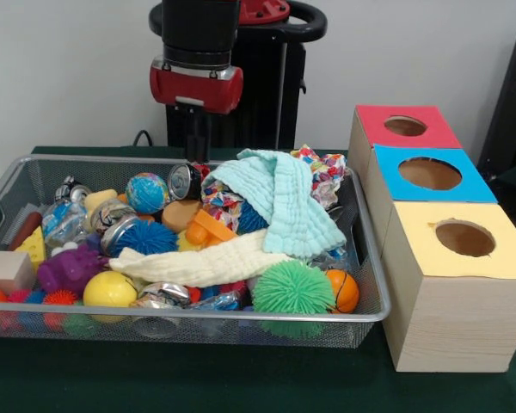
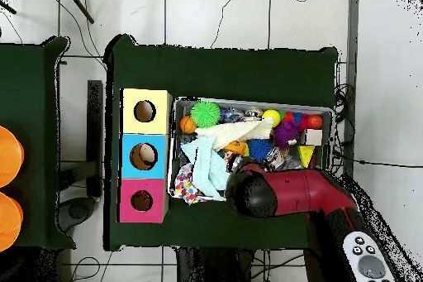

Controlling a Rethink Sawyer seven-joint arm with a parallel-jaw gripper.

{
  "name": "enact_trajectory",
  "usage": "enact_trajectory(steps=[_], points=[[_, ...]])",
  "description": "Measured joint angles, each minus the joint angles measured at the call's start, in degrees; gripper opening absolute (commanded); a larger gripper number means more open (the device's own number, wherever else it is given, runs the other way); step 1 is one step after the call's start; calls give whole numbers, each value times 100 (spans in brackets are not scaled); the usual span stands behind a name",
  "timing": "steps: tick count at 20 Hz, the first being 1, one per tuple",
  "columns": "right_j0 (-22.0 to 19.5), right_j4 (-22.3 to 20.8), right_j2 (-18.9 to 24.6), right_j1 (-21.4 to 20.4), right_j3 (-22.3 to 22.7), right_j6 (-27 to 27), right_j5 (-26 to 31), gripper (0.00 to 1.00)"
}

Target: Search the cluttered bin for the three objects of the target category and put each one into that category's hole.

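Nearest, a green spiky ball (image 1: 292, 289) sits at the wire bin's (image 1: 241, 317) six o'clock rim, beside an orange ball (image 1: 344, 290). At twelve o'clock the gripper (image 1: 197, 138) hangs over a crushed can (image 1: 186, 181); its opening cannot be told. Three holed boxes (image 1: 451, 284) stand at three o'clock.

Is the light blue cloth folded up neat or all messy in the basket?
Messy. The light blue cloth lies crumpled and draped over the toys in the wire bin, with loose folds, not a flat neat stack.
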Motion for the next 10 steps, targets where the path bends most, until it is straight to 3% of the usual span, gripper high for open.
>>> enact_trajectory(steps=[1,10], points=[[62,1,-105,108,5,0,-216,100],[121,4,-195,312,-23,0,-410,100]])
